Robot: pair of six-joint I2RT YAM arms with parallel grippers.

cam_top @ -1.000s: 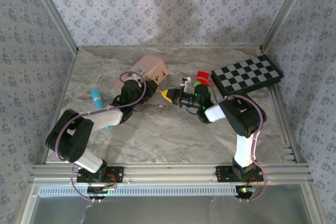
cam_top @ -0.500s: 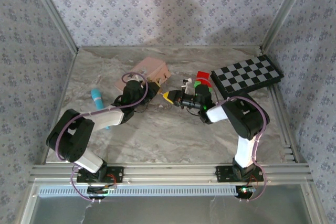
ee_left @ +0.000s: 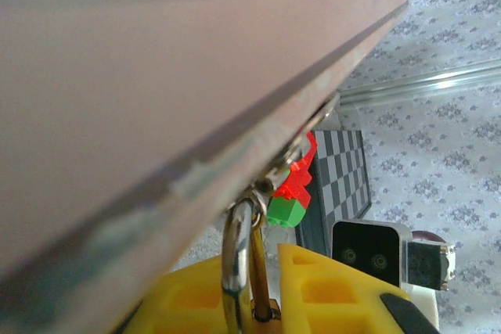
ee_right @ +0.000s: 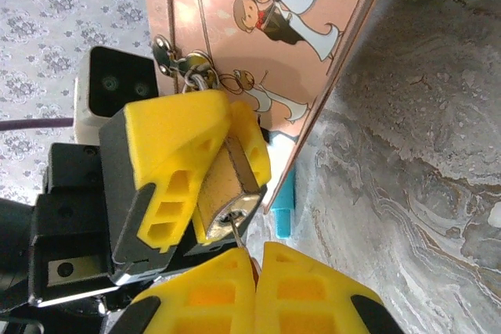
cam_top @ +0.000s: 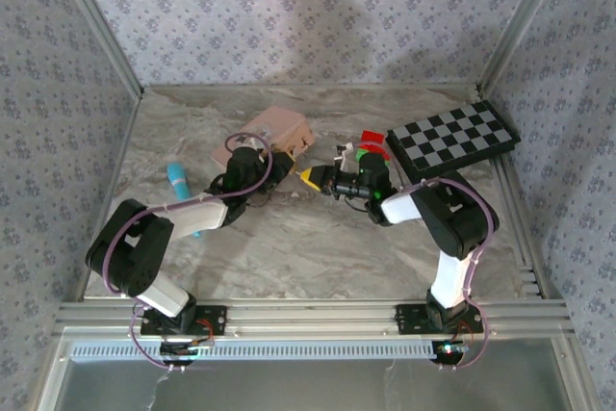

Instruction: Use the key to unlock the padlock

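The small brass padlock (ee_right: pixel 221 183) hangs by its silver shackle (ee_left: pixel 235 252) from the hasp (ee_right: pixel 167 51) of the pink illustrated box (cam_top: pixel 279 128). My left gripper (cam_top: pixel 282 163) is shut on the padlock's body, with a yellow finger (ee_right: pixel 176 142) on each side. The keyhole end faces my right gripper (ee_right: pixel 257 256). That gripper is shut on the key (ee_right: pixel 238 235), whose thin blade reaches into the keyhole. In the top view both grippers meet just in front of the box, the right gripper (cam_top: pixel 310 177) touching in from the right.
A black-and-white checkerboard (cam_top: pixel 452 137) lies at the back right. Red and green bricks (cam_top: pixel 369 145) sit beside it. A light blue object (cam_top: pixel 179 180) lies left of the left arm. Patterned walls enclose the marble table (cam_top: pixel 318 247).
The right arm's elbow has swung slightly right and its wrist has edged right too. The pink box has shifted a touch. Both grippers keep their holds.
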